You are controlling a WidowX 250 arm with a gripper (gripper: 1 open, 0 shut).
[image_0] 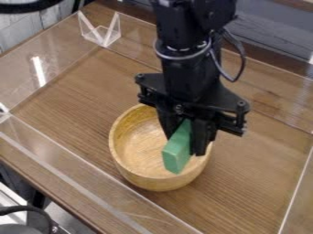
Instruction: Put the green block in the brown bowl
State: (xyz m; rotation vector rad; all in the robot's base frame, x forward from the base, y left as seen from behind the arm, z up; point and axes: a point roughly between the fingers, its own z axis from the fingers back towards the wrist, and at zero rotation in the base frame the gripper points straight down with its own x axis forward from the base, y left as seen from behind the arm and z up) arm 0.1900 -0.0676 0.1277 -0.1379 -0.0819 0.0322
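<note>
- Currently the hand [189,128] points straight down over the right half of the brown bowl [132,154], black fingers clamped tight on the upper end of the green block [178,152].
- Fingers: dark, narrow, one on each side of the block's top; the actual contact faces are hidden behind the block and the finger bodies, so the exact grip line cannot be read.
- Block long axis: steeply tilted, close to upright. Upper end sits between the fingers, toward the upper right; lower end points down and to the left, into the bowl.
- Lower end of the block is inside the bowl's rim, over the inner floor near the right wall. Touching the floor or just above it: cannot tell from this view.
- One broad pale-green face of the block is turned toward the camera.
- Black bracket of the hand spreads to both sides above the bowl's far rim; the black arm column [188,41] rises straight up out of the top of the picture, a cable looping on its right.
- Bowl: round, light tan wood, thick wall, upright on the wood-grain counter [86,91], slightly below centre of the view.
- Clear plastic walls [55,55] fence the counter; a small clear angled piece [101,29] stands at the far left corner, well apart from the bowl.
</note>
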